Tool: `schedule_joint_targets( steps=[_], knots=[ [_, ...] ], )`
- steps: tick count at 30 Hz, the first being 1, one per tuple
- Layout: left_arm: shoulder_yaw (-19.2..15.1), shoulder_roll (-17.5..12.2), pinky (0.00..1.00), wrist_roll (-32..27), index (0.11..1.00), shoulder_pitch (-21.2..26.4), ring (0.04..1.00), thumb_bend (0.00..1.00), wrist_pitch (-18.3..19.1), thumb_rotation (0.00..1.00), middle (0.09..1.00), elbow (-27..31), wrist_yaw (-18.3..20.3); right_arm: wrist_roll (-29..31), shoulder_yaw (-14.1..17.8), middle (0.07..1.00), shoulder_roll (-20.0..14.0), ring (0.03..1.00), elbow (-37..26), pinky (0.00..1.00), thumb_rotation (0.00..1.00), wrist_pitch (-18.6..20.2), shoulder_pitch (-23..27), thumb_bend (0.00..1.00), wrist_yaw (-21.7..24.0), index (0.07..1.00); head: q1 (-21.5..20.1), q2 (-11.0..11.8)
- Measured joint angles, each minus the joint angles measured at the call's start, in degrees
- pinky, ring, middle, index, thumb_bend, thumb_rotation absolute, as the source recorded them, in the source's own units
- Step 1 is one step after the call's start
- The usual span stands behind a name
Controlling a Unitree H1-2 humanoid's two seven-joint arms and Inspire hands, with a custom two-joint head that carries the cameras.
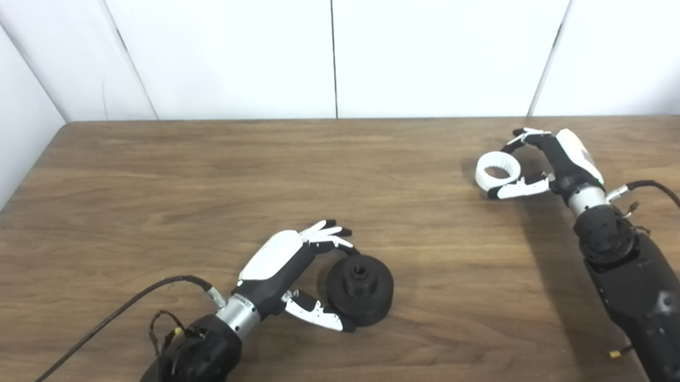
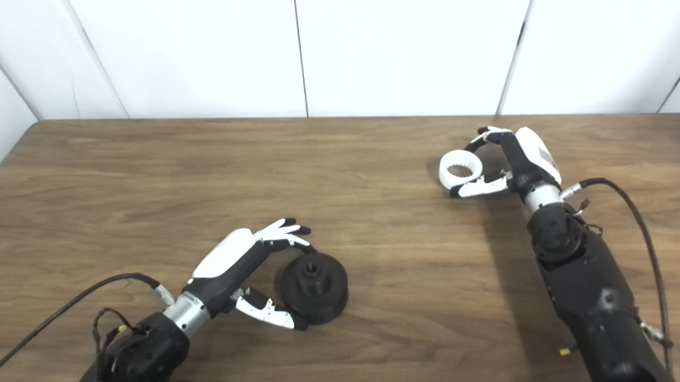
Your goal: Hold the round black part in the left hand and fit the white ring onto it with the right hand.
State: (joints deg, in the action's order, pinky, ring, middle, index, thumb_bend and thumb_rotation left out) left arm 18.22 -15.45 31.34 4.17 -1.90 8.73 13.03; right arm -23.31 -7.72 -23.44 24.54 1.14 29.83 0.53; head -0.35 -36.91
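Brown wood-grain tabletop [image 1: 203,179] carries both task parts, well apart from each other. The round black plastic part [image 1: 360,289], a thick disc with a raised hub and a hole in its top, lies flat at about 6 o'clock in the scene. The left robot hand [image 1: 299,272] sits at the part's 9 o'clock side, fingers [image 1: 327,232] spread around its far edge and thumb [image 1: 317,315] along its near edge; whether they touch the part I cannot tell. The white toothed plastic ring [image 1: 497,170] lies at about 2 o'clock on the tabletop. The right robot hand [image 1: 542,162] cups it from its 3 o'clock side, fingers curled over the far side, thumb [image 1: 518,189] against the near rim, apparently pinching it.
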Motion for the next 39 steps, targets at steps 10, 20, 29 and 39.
schedule_joint_targets(
  steps=[10,20,29,39],
  knots=[
    [0.0,0.0,0.90,0.0,0.661,0.3,0.973,0.86,0.0,0.26,0.899,-0.3,0.0,0.2,0.7,0.855,-2.3,0.930,-22.0,0.91,0.15,8.5,-5.5,0.52,8.0,0.491,-0.2,0.0],
    [0.2,0.1,0.93,0.2,0.660,0.3,0.975,0.85,0.1,0.26,0.897,-0.3,0.0,0.3,-1.7,0.857,-0.8,0.925,-40.2,0.89,0.15,15.2,-10.5,0.52,15.2,0.491,0.3,-0.8],
    [0.1,0.1,0.91,0.1,0.664,0.4,0.976,0.86,0.3,0.25,0.899,-0.3,0.1,-0.3,-4.5,0.858,2.0,0.923,-47.6,0.86,0.15,19.7,-13.3,0.52,18.9,0.491,0.3,-1.2],
    [0.1,0.1,0.92,0.3,0.660,0.5,0.976,0.86,1.1,0.25,0.897,-0.3,0.1,-1.6,-8.0,0.862,4.6,0.943,-50.3,0.85,0.15,20.4,-15.6,0.52,20.5,0.491,0.8,-1.4]
  ],
)
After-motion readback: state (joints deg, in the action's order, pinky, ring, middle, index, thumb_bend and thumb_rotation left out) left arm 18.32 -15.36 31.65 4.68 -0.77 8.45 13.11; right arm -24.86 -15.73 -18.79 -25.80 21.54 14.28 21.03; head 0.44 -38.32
